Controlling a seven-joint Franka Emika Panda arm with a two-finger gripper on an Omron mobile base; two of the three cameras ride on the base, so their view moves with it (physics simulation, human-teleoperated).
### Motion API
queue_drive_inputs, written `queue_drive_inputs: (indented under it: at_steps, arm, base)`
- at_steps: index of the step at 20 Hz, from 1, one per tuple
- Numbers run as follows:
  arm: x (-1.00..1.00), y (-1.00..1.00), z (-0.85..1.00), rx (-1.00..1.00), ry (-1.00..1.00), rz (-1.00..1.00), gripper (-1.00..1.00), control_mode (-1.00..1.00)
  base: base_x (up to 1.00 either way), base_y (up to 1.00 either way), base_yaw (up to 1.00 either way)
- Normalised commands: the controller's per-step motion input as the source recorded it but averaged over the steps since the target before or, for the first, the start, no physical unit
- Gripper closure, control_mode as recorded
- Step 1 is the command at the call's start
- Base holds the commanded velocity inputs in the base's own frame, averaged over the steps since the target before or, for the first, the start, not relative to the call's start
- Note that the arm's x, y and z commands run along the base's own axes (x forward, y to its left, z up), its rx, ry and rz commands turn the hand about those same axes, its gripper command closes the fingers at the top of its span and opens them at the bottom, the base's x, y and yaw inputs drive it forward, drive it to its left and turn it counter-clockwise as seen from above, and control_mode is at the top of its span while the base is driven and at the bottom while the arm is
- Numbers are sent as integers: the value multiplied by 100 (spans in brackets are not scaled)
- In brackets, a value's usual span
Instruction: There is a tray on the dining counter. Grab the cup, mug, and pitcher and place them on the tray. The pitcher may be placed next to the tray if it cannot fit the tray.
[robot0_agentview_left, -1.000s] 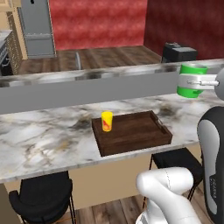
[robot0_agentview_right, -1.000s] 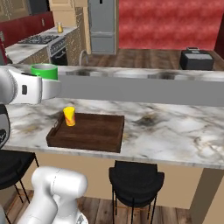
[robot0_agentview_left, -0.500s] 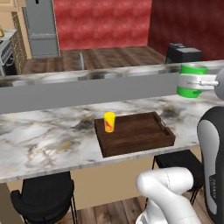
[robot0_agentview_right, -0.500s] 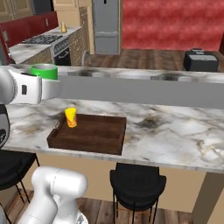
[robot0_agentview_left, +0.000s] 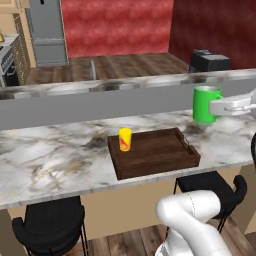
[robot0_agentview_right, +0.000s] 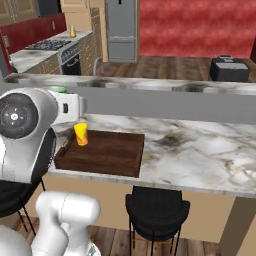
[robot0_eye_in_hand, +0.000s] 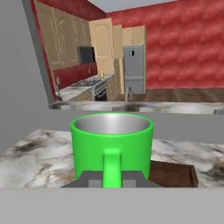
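Note:
My gripper (robot0_agentview_left: 216, 107) is shut on the handle of the green mug (robot0_agentview_left: 205, 104) and holds it upright in the air, above the dining counter (robot0_agentview_left: 50, 160) and just right of the tray's far right corner. In the hand view the mug (robot0_eye_in_hand: 111, 140) is seen close up, and my gripper (robot0_eye_in_hand: 112, 177) pinches its handle. The dark wooden tray (robot0_agentview_left: 155, 155) lies on the counter. The yellow cup (robot0_agentview_left: 125, 139) stands in its far-left corner. From the right, the cup (robot0_agentview_right: 81, 134) and tray (robot0_agentview_right: 105, 157) show beside my arm. The pitcher is out of view.
A raised grey ledge (robot0_agentview_left: 100, 102) runs along the counter's far edge. Black stools (robot0_agentview_left: 50, 225) (robot0_agentview_left: 212, 187) stand under the near edge. Beyond the ledge are a sink faucet (robot0_agentview_left: 93, 69), a fridge (robot0_agentview_left: 47, 32) and a black appliance (robot0_agentview_left: 209, 60).
The whole picture has shifted a little, so the camera has moved. The held mug hangs slightly lower and closer to the tray than before. The grip is unchanged.

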Motion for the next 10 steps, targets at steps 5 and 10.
queue_drive_inputs:
  at_steps: [5, 10]
  arm:
    - [18, -23, -56, 0, 0, 51, 100, -100]
    - [45, 0, -35, 0, 0, 31, 100, -100]
  base:
    - [0, 0, 0]
    - [0, 0, 0]
